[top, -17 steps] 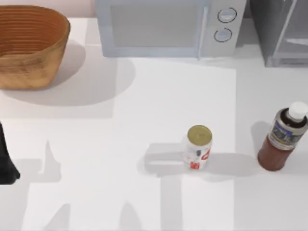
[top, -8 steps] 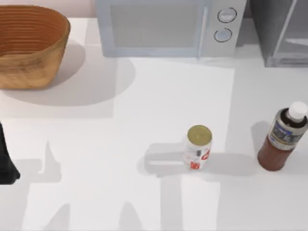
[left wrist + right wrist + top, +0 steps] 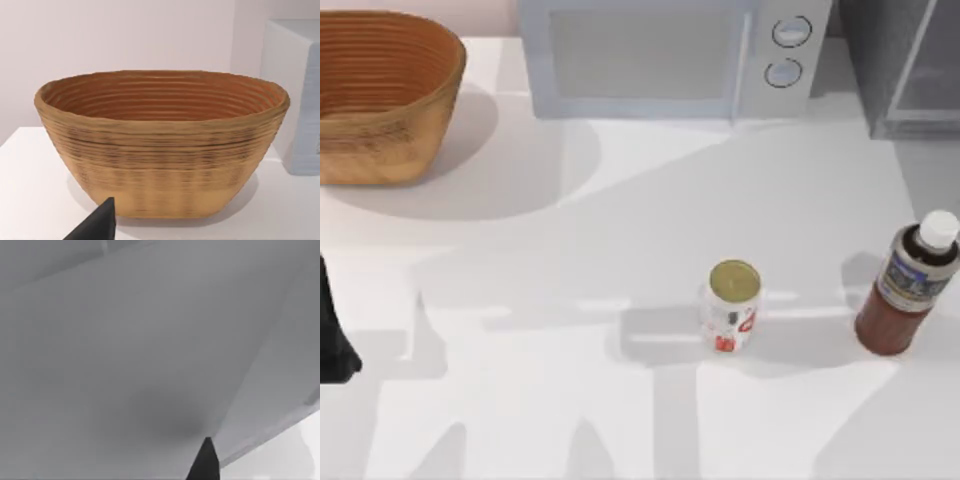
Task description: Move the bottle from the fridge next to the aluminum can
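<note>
bottle (image 3: 912, 287) stands on the table, right of the aluminum can (image 3: 731, 305), apart, fridge (image 3: 905, 65) far right. we judge placement not done. can't tell either gripper's grip state.

table (image 3: 570, 400) | basket (image 3: 380, 95) back left | microwave (image 3: 670, 55) back centre | fridge (image 3: 905, 65) back right, right of microwave | can (image 3: 731, 305) front centre-right | bottle (image 3: 908, 285) upright, right of can, apart | my left arm (image 3: 332, 330) at left edge
</note>
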Controlling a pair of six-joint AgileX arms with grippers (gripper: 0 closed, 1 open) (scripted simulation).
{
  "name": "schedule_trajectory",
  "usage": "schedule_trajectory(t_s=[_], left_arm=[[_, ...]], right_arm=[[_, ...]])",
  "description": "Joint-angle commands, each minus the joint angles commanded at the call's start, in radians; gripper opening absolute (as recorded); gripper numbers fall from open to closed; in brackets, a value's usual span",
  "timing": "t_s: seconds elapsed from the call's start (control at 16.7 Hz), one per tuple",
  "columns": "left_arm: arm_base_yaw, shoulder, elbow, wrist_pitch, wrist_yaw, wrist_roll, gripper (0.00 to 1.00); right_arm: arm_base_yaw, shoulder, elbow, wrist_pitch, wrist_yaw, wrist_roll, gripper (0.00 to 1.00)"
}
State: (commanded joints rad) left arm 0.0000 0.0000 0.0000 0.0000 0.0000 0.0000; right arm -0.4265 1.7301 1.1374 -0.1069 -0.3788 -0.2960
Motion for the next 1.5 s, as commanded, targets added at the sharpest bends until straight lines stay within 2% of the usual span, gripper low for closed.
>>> schedule_trajectory(t_s=[0.24, 0.48, 0.9, 1.5], left_arm=[[0.0, 0.0, 0.0, 0.0, 0.0, 0.0, 1.0], [0.0, 0.0, 0.0, 0.0, 0.0, 0.0, 1.0], [0.0, 0.0, 0.0, 0.0, 0.0, 0.0, 1.0], [0.0, 0.0, 0.0, 0.0, 0.0, 0.0, 1.0]], right_arm=[[0.273, -0.069, -0.091, 0.105, 0.216, 0.178, 1.0], [0.397, -0.112, -0.144, 0.164, 0.334, 0.279, 1.0], [0.383, -0.073, -0.11, 0.156, 0.346, 0.278, 1.0], [0.387, 0.243, 0.291, 0.074, 0.351, 0.281, 1.0]])
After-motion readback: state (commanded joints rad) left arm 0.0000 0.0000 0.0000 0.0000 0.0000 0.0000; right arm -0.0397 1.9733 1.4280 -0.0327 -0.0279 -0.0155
